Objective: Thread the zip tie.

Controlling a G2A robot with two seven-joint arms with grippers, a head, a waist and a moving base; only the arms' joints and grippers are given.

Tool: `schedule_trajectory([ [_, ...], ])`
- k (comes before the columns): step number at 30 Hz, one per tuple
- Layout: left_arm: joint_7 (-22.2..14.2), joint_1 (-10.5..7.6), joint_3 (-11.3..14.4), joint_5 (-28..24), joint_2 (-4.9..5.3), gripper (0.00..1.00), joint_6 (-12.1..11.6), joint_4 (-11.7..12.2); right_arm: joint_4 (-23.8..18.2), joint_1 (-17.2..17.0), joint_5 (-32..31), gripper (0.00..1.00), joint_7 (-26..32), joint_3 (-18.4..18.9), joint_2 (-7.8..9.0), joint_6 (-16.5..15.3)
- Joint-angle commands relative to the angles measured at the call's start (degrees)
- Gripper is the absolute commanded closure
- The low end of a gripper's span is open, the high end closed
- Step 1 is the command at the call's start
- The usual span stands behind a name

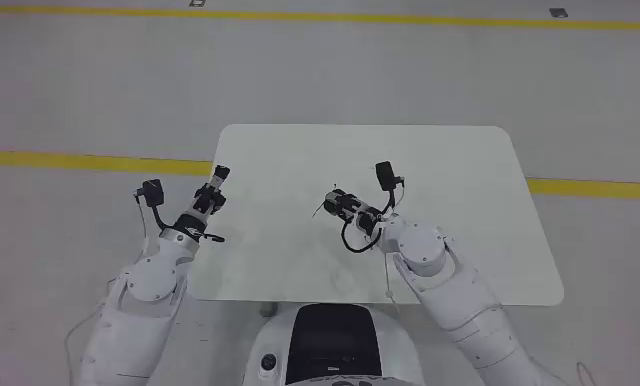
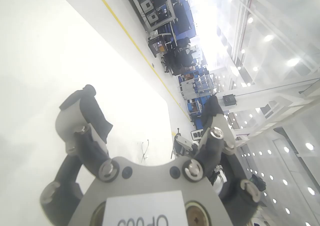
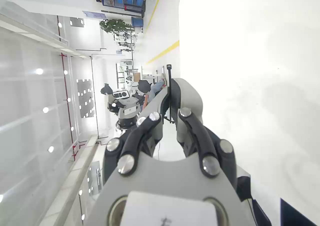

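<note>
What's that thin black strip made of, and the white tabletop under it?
The zip tie, pinched in the right pincer, looks like thin black plastic, perhaps nylon: a slim, smooth strip ending in a small square head. The table looks like white laminate or coated board, judging by its smooth, even, softly reflective top; the look leaves that open.

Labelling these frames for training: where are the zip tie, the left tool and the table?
zip tie (image 3: 169,74), right wrist view, strap below its head.
left tool (image 2: 150,94), left wrist view, gap between its fingertips.
table (image 1: 450,166), top view, bare top.
</note>
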Motion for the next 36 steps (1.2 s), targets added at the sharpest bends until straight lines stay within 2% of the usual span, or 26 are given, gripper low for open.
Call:
schedule_trajectory([
  [1, 0.0, 0.00, 0.0, 0.0, 0.00, 0.00, 0.0, 0.0, 0.0, 0.0, 0.0, 1.00, 0.0, 0.0, 0.00, 0.0],
  [16, 0.1, -0.10, 0.1, 0.3, -0.01, 0.00, 0.0, 0.0, 0.0, 0.0, 0.0, 1.00, 0.0, 0.0, 0.00, 0.0],
  [17, 0.2, -0.20, 0.6, 0.9, -0.04, 0.00, -0.3, 0.0, 0.0, 0.0, 0.0, 1.00, 0.0, 0.0, 0.00, 0.0],
  [19, 0.1, 0.21, 1.3, 1.9, -0.08, 0.00, -2.6, -0.7, 0.0, 0.0, 0.0, 1.00, 0.0, 0.0, 0.00, 0.0],
  [20, 0.5, 0.75, 1.5, 3.3, -0.06, 0.00, -3.3, -0.8, 0.0, 0.0, 0.0, 1.00, 0.0, 0.0, 0.00, 0.0],
  [22, 2.2, 1.29, 2.1, 9.6, 0.05, 0.00, -4.5, -1.5, 0.0, 0.0, 0.0, 1.00, 0.0, 0.0, 0.00, 0.0],
  [23, 3.6, 1.64, 2.9, 12.9, 0.01, 0.00, -4.0, -1.7, 0.0, 0.0, 0.0, 1.00, 0.0, 0.0, 0.00, 0.0],
  [26, 8.2, 1.08, 5.2, 24.8, -0.02, 0.00, -2.8, -1.9, 0.0, 0.0, 0.0, 1.00, 0.0, 0.0, 0.00, 0.0],
  [30, 16.7, 0.33, 9.0, 41.1, -0.23, 0.00, -1.7, -1.2, 0.0, 0.0, 0.0, 1.00, 0.0, 0.0, 0.00, 0.0],
  [36, 16.7, 0.33, 9.0, 41.1, -0.23, 0.00, -1.7, -1.2, 0.0, 0.0, 0.0, 1.00, 0.0, 0.0, 0.00, 0.0],
])
